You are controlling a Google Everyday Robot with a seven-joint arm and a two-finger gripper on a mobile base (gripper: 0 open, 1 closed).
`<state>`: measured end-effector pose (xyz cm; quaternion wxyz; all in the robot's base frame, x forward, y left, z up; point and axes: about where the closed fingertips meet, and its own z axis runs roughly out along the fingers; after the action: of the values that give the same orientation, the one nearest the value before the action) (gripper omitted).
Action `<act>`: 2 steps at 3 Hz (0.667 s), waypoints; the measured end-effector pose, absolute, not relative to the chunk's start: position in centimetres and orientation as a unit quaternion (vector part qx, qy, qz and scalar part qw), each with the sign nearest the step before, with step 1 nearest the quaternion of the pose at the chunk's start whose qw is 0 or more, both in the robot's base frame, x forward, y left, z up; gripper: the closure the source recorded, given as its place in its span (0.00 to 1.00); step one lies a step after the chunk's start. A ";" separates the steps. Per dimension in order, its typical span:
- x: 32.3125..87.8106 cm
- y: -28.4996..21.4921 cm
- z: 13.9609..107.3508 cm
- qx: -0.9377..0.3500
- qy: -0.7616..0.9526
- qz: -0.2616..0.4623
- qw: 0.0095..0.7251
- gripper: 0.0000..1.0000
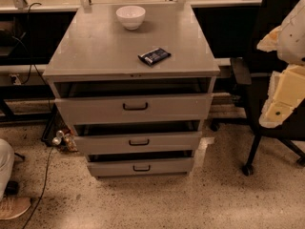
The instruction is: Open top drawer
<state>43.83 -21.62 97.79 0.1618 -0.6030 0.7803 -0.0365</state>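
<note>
The top drawer (95, 109) is the widest grey drawer of the metal cabinet (95, 46), with a small dark pull handle (135, 106) at mid-front. It stands pulled out a little, with a dark gap above its front. The two narrower drawers below (105, 143) (109, 167) also stand slightly out. My gripper (282, 97) shows as cream and white parts at the right edge, close to the camera. It is well to the right of the drawer and apart from it.
A white bowl (130, 16) and a dark blue packet (154, 56) lie on the cabinet top. A black office chair (248, 75) stands right of the cabinet. Cables and small cans (63, 140) lie at its left. A person's shoe (13, 207) is at bottom left.
</note>
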 end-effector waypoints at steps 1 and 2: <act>43.8 -21.6 97.8 -0.603 0.780 -0.037 0.162 0.00; 43.0 -20.7 93.5 -0.606 0.780 -0.003 0.152 0.00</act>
<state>42.97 -20.70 93.51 0.1523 -0.6065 0.7804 -0.0028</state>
